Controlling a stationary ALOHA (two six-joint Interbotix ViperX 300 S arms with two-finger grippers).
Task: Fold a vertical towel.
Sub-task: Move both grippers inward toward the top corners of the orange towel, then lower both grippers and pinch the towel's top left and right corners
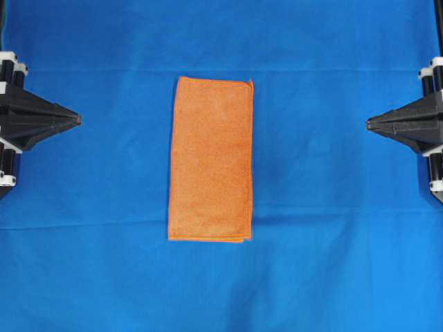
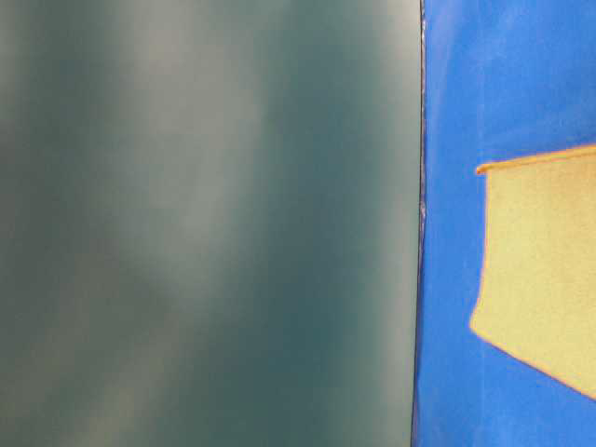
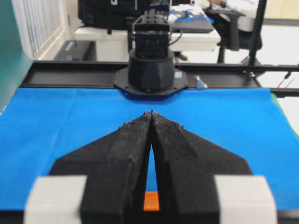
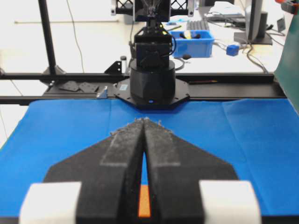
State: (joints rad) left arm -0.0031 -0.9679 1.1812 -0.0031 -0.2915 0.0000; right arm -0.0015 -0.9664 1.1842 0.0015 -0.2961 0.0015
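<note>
The orange towel (image 1: 210, 159) lies flat in the middle of the blue table cloth (image 1: 311, 263), a tall narrow rectangle with stitched edges and doubled layers showing at its bottom edge. The table-level view catches one end of the towel (image 2: 545, 270). My left gripper (image 1: 78, 120) is at the left edge, shut with its tips touching and holding nothing, well clear of the towel. At the right edge my right gripper (image 1: 368, 124) is also shut and empty. In both wrist views a sliver of towel (image 3: 151, 201) (image 4: 144, 203) shows through the slit behind the closed tips (image 3: 151, 113) (image 4: 145, 120).
Across the table each wrist view faces the other arm's black base: the right arm's (image 3: 150, 70) and the left arm's (image 4: 152, 79). A blurred dark green panel (image 2: 205, 223) fills most of the table-level view. Desks, a chair and a blue bin stand beyond the table.
</note>
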